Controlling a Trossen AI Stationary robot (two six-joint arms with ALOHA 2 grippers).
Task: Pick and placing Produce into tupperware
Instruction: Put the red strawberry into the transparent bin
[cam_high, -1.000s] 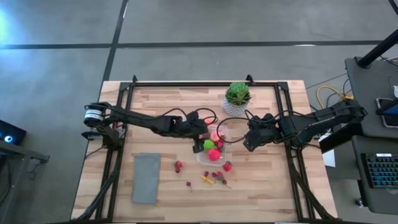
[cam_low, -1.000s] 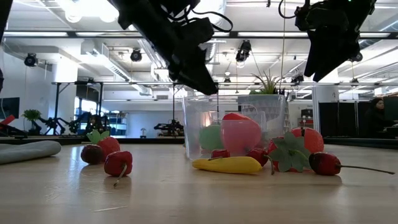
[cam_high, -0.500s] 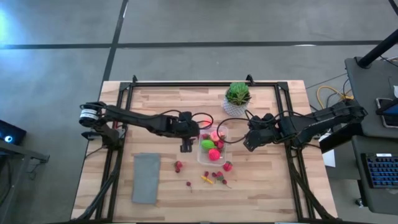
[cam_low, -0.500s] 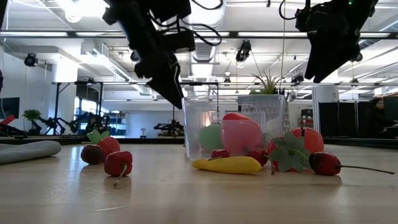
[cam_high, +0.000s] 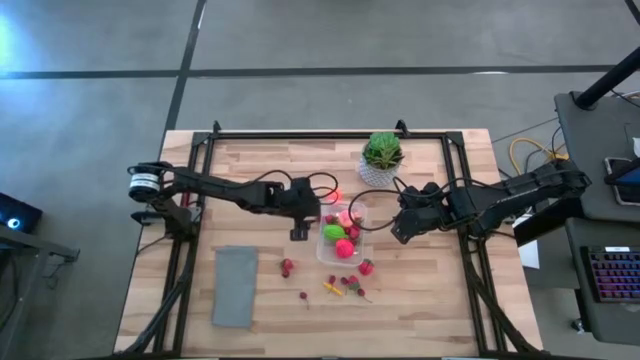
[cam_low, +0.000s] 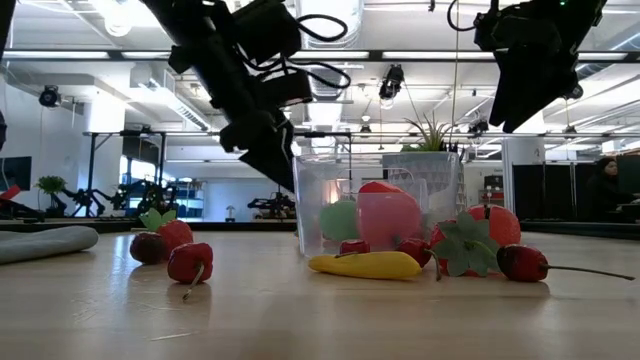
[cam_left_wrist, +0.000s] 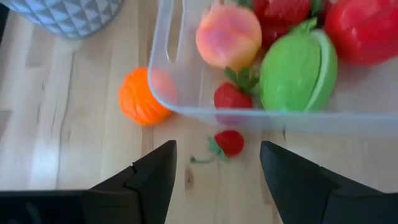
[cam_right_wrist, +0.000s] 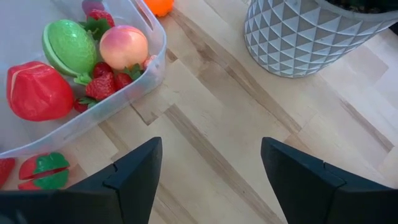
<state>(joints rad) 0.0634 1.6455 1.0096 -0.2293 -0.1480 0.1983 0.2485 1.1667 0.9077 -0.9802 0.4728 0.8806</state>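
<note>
Table front, nearest the low camera: a yellow pepper-shaped piece (cam_low: 366, 264) lying flat on the wood; a cherry with a long stem (cam_low: 524, 263) to its right; a red berry (cam_low: 189, 262) and a leafy-topped strawberry (cam_low: 162, 233) to its left. A grey cloth (cam_high: 235, 285) lies flat near the table's front left, well apart from the rest.

Mid-table: the clear tupperware tub (cam_high: 327, 256), upright, open-topped. Inside it: a green piece (cam_right_wrist: 68, 45), a peach-coloured ball (cam_right_wrist: 124, 46), a large red fruit (cam_right_wrist: 36, 91) and small strawberries (cam_right_wrist: 101, 86). Outside it: a small loose strawberry (cam_left_wrist: 229, 142) on the wood just beside the wall, an orange ball (cam_left_wrist: 138, 99) touching or nearly touching a rounded corner, and a red piece with a green leaf (cam_right_wrist: 42, 170) just beside the wall on the right arm's side.

Left gripper (cam_high: 299, 229): hovering above the table just left of the tub, fingers (cam_left_wrist: 152, 179) parted with nothing between them, the loose strawberry below the gap.

Right gripper (cam_high: 396, 231): raised above the table right of the tub, fingers (cam_right_wrist: 135, 175) spread, holding nothing.

Far side: a green spiky potted plant (cam_high: 382, 152) in a white faceted pot (cam_right_wrist: 311, 34), beyond the tub.
</note>
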